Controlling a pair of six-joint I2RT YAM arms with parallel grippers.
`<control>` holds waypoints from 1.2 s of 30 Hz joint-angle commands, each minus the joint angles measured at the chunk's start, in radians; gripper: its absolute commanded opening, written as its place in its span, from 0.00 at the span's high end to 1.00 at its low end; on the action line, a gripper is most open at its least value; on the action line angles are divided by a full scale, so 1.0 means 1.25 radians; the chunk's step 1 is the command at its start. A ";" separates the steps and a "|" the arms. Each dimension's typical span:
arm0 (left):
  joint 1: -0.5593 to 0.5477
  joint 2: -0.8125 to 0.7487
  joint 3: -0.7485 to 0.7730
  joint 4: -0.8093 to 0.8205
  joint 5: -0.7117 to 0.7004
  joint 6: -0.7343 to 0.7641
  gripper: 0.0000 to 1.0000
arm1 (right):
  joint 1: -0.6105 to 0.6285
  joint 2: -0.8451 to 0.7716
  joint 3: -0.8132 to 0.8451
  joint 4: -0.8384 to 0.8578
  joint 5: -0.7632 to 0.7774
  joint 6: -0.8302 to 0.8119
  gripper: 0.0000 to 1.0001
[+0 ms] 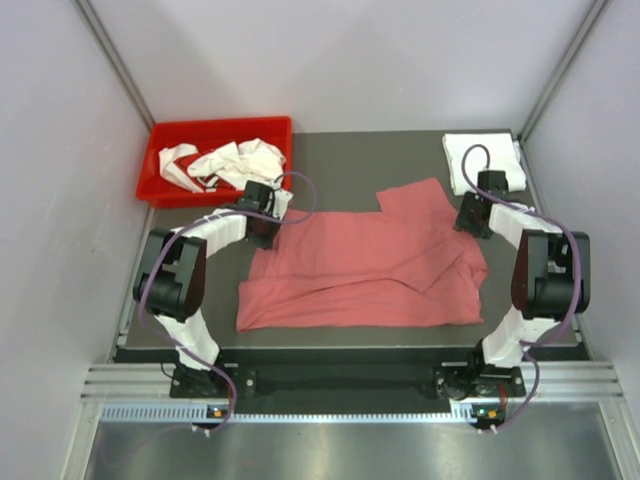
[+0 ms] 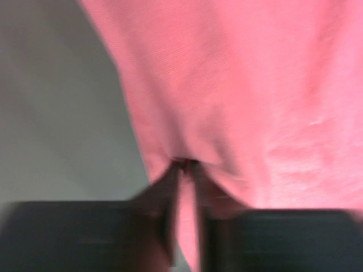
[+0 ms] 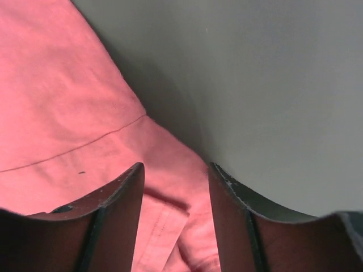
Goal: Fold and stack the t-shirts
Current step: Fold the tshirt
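Note:
A dusty pink-red t-shirt [image 1: 365,265] lies spread and rumpled across the dark table [image 1: 340,160]. My left gripper [image 1: 262,226] is at the shirt's far left corner. In the left wrist view, which is blurred, its fingers [image 2: 164,192] stand close together with a pinch of the pink fabric [image 2: 244,85] bunched at their tips. My right gripper [image 1: 468,218] sits at the shirt's right edge. Its jaws [image 3: 176,167] are open and straddle a hemmed fold of the pink t-shirt [image 3: 62,113], gripping nothing. White t-shirts [image 1: 235,160] lie crumpled in the bin.
A red plastic bin [image 1: 160,185] stands at the back left. A folded white t-shirt [image 1: 480,160] rests at the back right corner, just behind the right gripper. Grey walls close in on both sides and the back.

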 commanded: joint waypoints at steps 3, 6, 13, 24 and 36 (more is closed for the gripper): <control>0.001 0.039 -0.048 0.016 -0.071 0.002 1.00 | 0.006 0.031 0.012 0.061 -0.011 -0.008 0.59; 0.018 -0.031 -0.097 0.007 -0.090 0.018 1.00 | 0.006 0.062 0.002 0.075 -0.024 -0.008 0.80; 0.103 -0.150 -0.177 -0.039 -0.120 0.055 1.00 | 0.012 0.067 -0.008 0.082 -0.066 -0.015 0.92; 0.140 -0.241 -0.069 -0.142 -0.040 0.083 0.49 | 0.034 0.023 0.052 0.044 -0.108 -0.053 0.53; 0.158 -0.093 0.075 -0.020 -0.039 0.088 0.53 | 0.110 0.217 0.403 -0.010 -0.092 -0.075 0.48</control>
